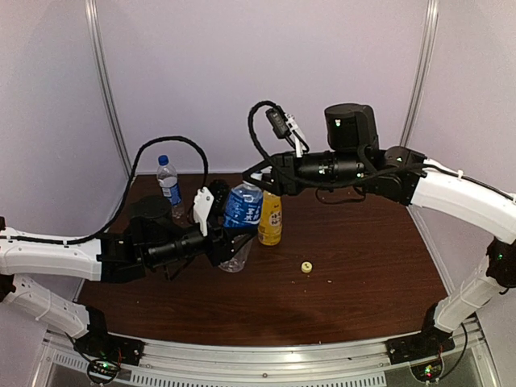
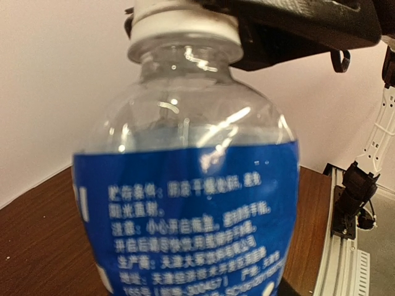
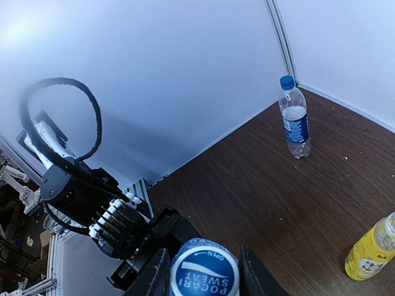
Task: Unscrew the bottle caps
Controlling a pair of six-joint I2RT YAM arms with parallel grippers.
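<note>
My left gripper (image 1: pixel 228 239) is shut on the short clear bottle with a blue label (image 1: pixel 241 211) and holds it off the table; the bottle fills the left wrist view (image 2: pixel 191 209). Its white cap (image 2: pixel 184 28), printed blue on top (image 3: pixel 204 279), sits between the fingers of my right gripper (image 3: pixel 204 270), which closes on it from the right. The yellow-orange bottle (image 1: pixel 270 219) stands just behind, uncapped. Its yellow cap (image 1: pixel 306 267) lies on the table. The taller clear bottle (image 1: pixel 168 184) stands at the back left with its blue cap (image 3: pixel 287 81) on.
The brown table (image 1: pixel 363 266) is walled by white panels at the back (image 1: pixel 173 145) and sides. A black cable loops over the left arm. The yellow-orange bottle shows at the right wrist view's lower right (image 3: pixel 372 250).
</note>
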